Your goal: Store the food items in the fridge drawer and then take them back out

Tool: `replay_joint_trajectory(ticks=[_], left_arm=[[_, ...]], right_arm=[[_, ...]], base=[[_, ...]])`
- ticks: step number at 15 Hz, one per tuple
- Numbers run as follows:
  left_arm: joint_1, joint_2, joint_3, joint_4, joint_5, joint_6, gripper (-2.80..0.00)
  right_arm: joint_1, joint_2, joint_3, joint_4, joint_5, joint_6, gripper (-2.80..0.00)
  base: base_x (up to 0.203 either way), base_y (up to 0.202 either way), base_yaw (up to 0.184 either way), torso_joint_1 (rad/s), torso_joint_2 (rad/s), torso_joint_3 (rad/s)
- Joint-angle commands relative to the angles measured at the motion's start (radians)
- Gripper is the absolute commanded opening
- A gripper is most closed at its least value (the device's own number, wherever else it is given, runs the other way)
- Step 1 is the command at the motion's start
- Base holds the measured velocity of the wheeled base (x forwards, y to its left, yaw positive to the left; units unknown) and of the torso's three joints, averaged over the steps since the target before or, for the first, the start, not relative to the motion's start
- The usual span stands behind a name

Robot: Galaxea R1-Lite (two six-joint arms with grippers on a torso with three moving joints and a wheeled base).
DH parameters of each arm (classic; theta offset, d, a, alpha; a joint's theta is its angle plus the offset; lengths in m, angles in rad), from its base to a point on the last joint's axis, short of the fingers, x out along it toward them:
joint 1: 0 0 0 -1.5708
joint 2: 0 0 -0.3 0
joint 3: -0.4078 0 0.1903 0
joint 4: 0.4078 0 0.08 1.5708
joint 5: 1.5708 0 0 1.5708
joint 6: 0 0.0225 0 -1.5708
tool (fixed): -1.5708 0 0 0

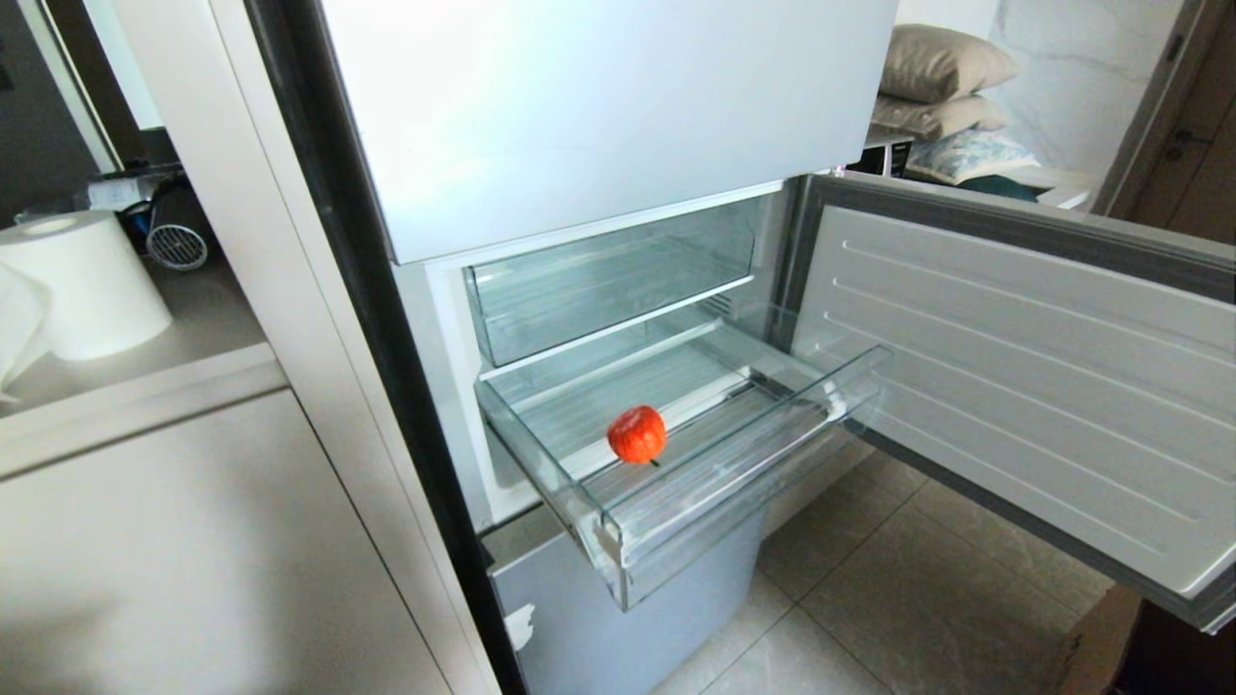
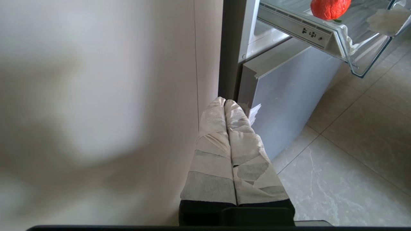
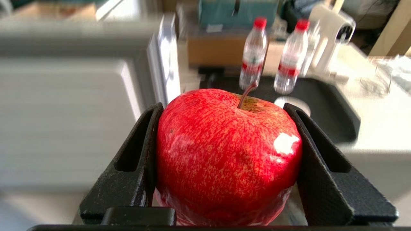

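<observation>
The clear fridge drawer (image 1: pixel 734 483) is pulled out of the pale blue-grey fridge. An orange-red ribbed food item (image 1: pixel 637 433) lies on its ribbed floor near the front lip; it also shows in the left wrist view (image 2: pixel 330 8). My right gripper (image 3: pixel 224 110) is shut on a red apple (image 3: pixel 224 154) with a brown stem, one black finger on each side; it is outside the head view. My left gripper (image 2: pixel 224 102), its fingers wrapped in pale tape, hangs shut and empty low beside the cabinet wall, below the drawer.
The fridge door (image 1: pixel 1024 386) stands open to the right over a tiled floor (image 1: pixel 917 598). A second clear drawer (image 1: pixel 608 280) sits above. Behind the apple are two red-capped water bottles (image 3: pixel 253 54), a dark tray (image 3: pixel 324 106) and a white countertop. A paper roll (image 1: pixel 87 280) stands on the left counter.
</observation>
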Motion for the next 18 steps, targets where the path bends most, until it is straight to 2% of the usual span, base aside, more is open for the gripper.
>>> replay_joint_trajectory(ticks=[1,3,5,7,9,12,16,18], left_arm=[[0.000,0.000,0.000,0.000,0.000,-0.001,-2.80],[0.000,0.000,0.000,0.000,0.000,-0.001,-2.80],[0.000,0.000,0.000,0.000,0.000,-0.001,-2.80],[0.000,0.000,0.000,0.002,0.000,-0.001,-2.80],[0.000,0.000,0.000,0.002,0.000,-0.001,-2.80],[0.000,0.000,0.000,0.001,0.000,-0.001,-2.80],[0.000,0.000,0.000,0.001,0.000,-0.001,-2.80],[0.000,0.000,0.000,0.002,0.000,-0.001,-2.80]], right_arm=[[-0.039,0.176,-0.011,-0.113,-0.002,0.003,-2.80],[-0.119,0.301,-0.037,-0.236,-0.002,0.008,-2.80],[-0.209,0.407,-0.087,-0.299,0.001,0.012,-2.80],[-0.312,0.492,-0.155,-0.325,0.010,0.022,-2.80],[-0.370,0.583,-0.213,-0.332,0.033,0.028,-2.80],[-0.410,0.746,-0.265,-0.370,0.110,0.028,-2.80],[-0.418,0.983,-0.308,-0.586,0.165,-0.005,-2.80],[-0.420,1.089,-0.349,-0.626,0.171,-0.047,-2.80]], base=[[0.000,0.000,0.000,0.000,0.00,0.000],[0.000,0.000,0.000,0.000,0.00,0.000],[0.000,0.000,0.000,0.000,0.00,0.000],[0.000,0.000,0.000,0.000,0.00,0.000],[0.000,0.000,0.000,0.000,0.00,0.000],[0.000,0.000,0.000,0.000,0.00,0.000],[0.000,0.000,0.000,0.000,0.00,0.000],[0.000,0.000,0.000,0.000,0.00,0.000]])
